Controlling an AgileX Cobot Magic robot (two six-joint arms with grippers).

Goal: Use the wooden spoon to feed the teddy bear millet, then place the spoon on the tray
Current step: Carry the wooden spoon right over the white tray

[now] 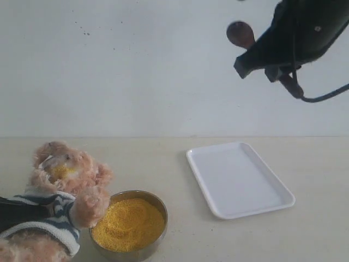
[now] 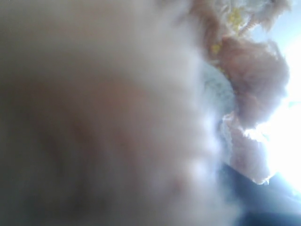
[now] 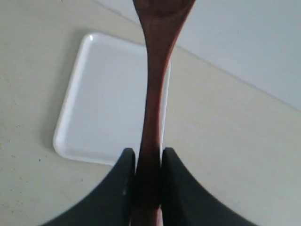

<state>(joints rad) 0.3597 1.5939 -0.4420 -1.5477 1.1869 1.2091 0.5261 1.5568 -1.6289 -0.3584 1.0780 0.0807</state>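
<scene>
Black fingers first, A enters: the right hand [image 3: 148, 157] is clamped on the wooden spoon [image 3: 154, 94], its fingers [image 3: 117, 188] pressed one to each side of the thin handle near its end, no gap showing. The spoon's round end points away from the hand. B, position?

B: The right hand hangs high over the bench [image 1: 316, 234], in front of the pale wall [image 1: 136, 65], well clear of everything on the surface. The spoon's round end juts past the fingers toward the left of the exterior view. Whether grains sit in it cannot be told.

A: Next outward, the tray [image 1: 240, 180]. White, flat on the bench, right of centre in the exterior view. The right wrist view looks down on it past the spoon handle. Spoon and tray are well apart.

B: Further left, the metal bowl [image 1: 143, 253] holds the millet [image 1: 128, 222], filled close to the rim, with bare bench between it and the tray. The teddy bear [image 1: 68, 177] is just beside the bowl, one paw against its rim as the exterior view shows it, yellow grains on the muzzle.

A: Left hand [image 1: 15, 212]?

B: Only a dark strip at the edge of the exterior view, lying across the bear's striped shirt. The left wrist view gives blurred fur and a bit of shirt. Open or closed: partly open.
</scene>
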